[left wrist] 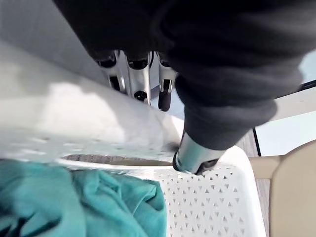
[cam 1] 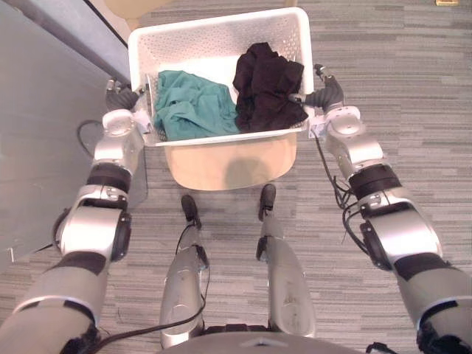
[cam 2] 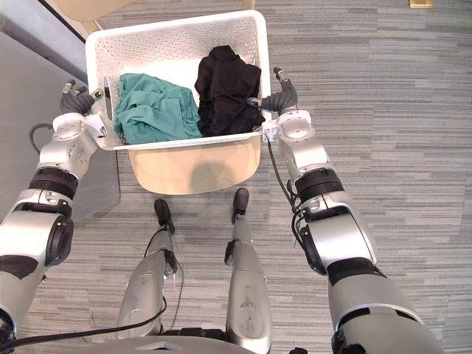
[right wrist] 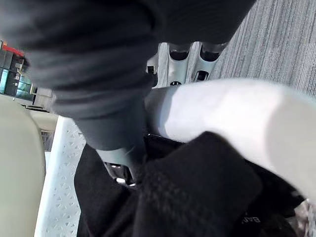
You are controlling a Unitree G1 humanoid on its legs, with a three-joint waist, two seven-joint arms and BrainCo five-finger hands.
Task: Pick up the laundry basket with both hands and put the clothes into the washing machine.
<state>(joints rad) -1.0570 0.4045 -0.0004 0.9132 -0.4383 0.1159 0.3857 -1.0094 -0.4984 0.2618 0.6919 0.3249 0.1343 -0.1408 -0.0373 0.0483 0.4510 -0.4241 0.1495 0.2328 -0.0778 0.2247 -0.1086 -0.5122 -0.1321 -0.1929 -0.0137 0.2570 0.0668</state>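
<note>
Grey striped carpet (cam 1: pixel 391 66) surrounds the white perforated plastic laundry basket (cam 1: pixel 221 22); left hand (cam 1: pixel 122 98) and right hand (cam 1: pixel 328 93) each release a side rim, thumb inside. Probably stiff, light; rims suit holding.

basket (cam 1: pixel 221 38) released by left hand (cam 1: pixel 122 96), right hand (cam 1: pixel 329 93) | clothes (cam 1: pixel 190 110) inside

A beige stool (cam 1: pixel 230 168) stands between the left hand (cam 1: pixel 122 97) and the right hand (cam 1: pixel 328 92), below them, on grey striped carpet (cam 1: pixel 398 66). Outside the left hand lies a smooth grey panel (cam 1: pixel 37 110), perhaps a wall.
</note>
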